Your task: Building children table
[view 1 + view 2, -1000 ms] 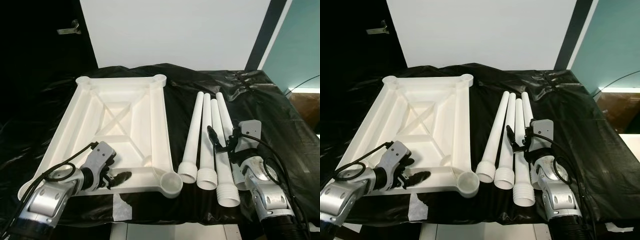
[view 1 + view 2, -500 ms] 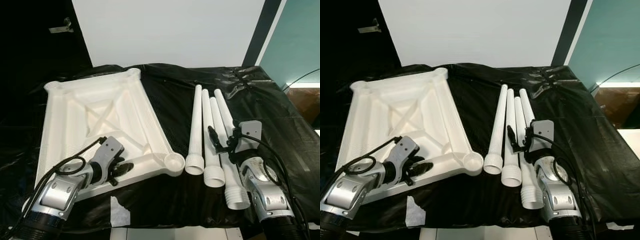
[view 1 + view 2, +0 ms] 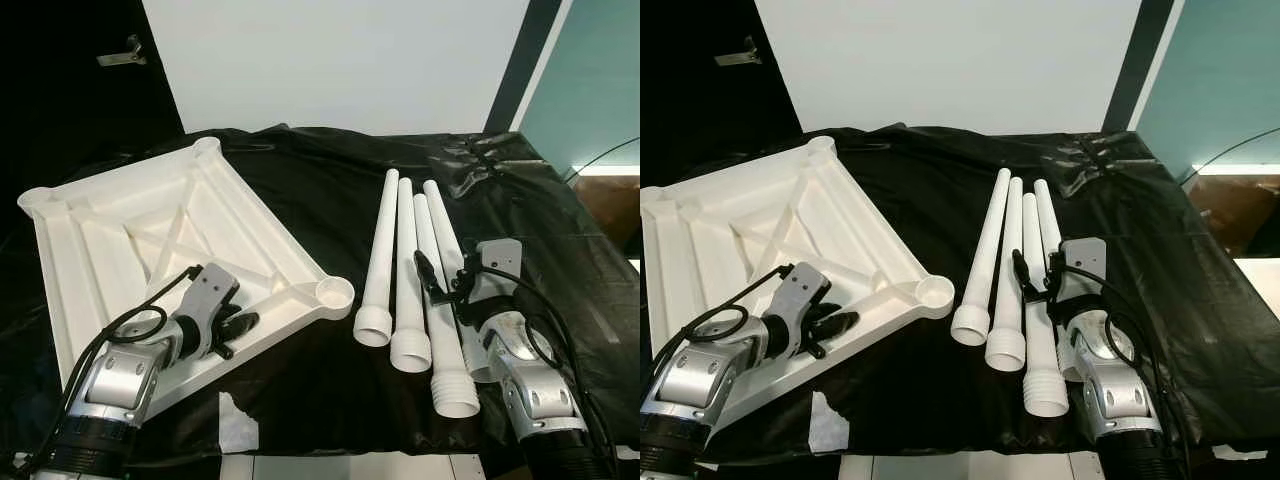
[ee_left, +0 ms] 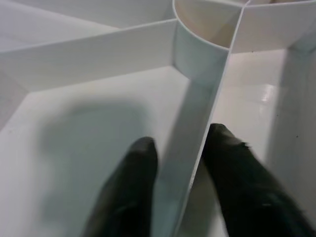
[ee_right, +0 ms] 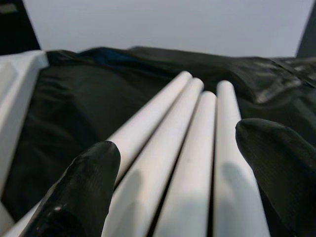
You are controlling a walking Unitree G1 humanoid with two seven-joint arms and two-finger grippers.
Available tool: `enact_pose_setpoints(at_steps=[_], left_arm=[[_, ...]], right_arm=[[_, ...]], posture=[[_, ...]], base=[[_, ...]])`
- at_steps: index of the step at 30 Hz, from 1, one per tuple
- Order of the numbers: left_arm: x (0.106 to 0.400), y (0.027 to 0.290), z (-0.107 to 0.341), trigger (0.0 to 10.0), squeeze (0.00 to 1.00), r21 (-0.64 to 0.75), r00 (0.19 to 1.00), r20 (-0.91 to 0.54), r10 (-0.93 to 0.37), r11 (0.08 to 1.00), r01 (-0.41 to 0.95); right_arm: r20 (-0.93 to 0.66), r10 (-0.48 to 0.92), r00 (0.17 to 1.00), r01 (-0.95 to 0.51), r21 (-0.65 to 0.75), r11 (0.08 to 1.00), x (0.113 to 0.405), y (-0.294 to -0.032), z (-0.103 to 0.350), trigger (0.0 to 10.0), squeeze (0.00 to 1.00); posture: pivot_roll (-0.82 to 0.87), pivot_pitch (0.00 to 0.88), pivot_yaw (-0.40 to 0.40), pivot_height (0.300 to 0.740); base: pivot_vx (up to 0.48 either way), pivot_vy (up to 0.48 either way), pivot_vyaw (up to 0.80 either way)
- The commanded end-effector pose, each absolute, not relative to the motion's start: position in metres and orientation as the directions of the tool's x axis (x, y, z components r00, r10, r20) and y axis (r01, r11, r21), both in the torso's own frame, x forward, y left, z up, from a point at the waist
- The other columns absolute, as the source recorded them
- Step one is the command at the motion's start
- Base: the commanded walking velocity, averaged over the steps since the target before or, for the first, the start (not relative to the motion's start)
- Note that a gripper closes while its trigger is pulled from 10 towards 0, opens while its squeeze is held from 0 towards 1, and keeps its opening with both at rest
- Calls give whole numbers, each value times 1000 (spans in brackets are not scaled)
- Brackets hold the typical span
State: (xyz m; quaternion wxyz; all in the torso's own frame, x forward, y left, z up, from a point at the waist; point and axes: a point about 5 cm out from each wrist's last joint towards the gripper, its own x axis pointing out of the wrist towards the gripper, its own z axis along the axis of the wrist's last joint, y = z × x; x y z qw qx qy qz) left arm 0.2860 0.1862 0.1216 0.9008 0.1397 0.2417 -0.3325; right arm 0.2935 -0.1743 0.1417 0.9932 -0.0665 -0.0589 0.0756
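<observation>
The white plastic tabletop (image 3: 170,230) lies upside down on the left, ribs up, turned at an angle. Its round corner socket (image 3: 335,292) points toward the legs. My left gripper (image 3: 238,325) is at the tabletop's near edge. In the left wrist view its fingertips (image 4: 143,153) are apart astride a thin upright rib (image 4: 197,118), one on each side. Several white legs (image 3: 405,260) lie side by side to the right, wide ends toward me. My right gripper (image 3: 445,285) hovers open over the legs' near part, its fingers (image 5: 94,168) spread above them.
A crinkled black plastic sheet (image 3: 330,190) covers the work surface. A patch of white tape (image 3: 238,420) sits at its front edge. A white panel (image 3: 340,60) stands behind, with a teal wall (image 3: 590,90) at the right.
The tabletop has turned counter-clockwise with my left gripper on its rib; its far corners swung left and the near socket moved away from me. The right arm and legs stayed put.
</observation>
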Motion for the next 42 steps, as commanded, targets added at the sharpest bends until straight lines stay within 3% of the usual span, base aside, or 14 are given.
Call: enact_pose_setpoints(at_steps=[1,6,7,11,12,24,35,38,40,41,42], left_arm=[[293,198,132,10000,0,252,833,-441,-335,845,473],[286,186,138,10000,0,247,793,-409,-451,782,572],[283,180,142,10000,0,236,769,-385,-511,751,617],[279,169,155,10000,0,209,730,-304,-612,704,679],[280,165,165,10000,0,181,724,-248,-644,703,688],[282,138,192,10000,0,170,684,-107,-722,664,728],[279,126,201,10000,0,176,652,-76,-754,634,753],[279,124,203,10000,0,176,656,-65,-752,638,750],[279,124,204,10000,0,168,661,-57,-748,646,745],[279,123,204,10000,0,164,662,-54,-747,648,744],[279,122,204,10000,0,162,662,-53,-747,648,744]], right_arm=[[105,160,982,-147,-115,982,291,-172,143,10000,0],[102,143,984,-135,-89,987,287,-173,142,10000,0],[104,121,987,-114,-74,991,286,-175,143,10000,1000],[104,45,994,-41,-40,998,280,-181,143,10000,1000],[80,-12,997,13,-7,1000,274,-187,141,10000,0],[-121,-54,991,70,134,989,241,-200,122,10000,0],[-197,-15,980,57,209,976,248,-210,127,10000,0],[-146,-48,988,76,193,978,249,-216,137,10000,0],[-197,-73,978,112,197,974,246,-219,132,10000,0],[-246,-66,967,124,226,966,244,-219,127,4980,0],[-277,-57,959,128,248,960,243,-219,124,4980,0]], posture=[[-11,3,-5,740],[-14,6,-4,740],[-16,9,-2,740],[-21,13,-2,740],[-24,19,-1,740],[-57,39,4,740],[-62,39,2,740],[-62,35,-7,740],[-63,33,-7,740],[-63,31,-9,740],[-63,31,-9,740]], base=[[0,0,0],[0,0,0],[0,0,0],[0,0,0],[0,0,0],[0,0,0],[0,0,0],[0,0,0],[0,0,0],[0,0,0],[0,0,0]])
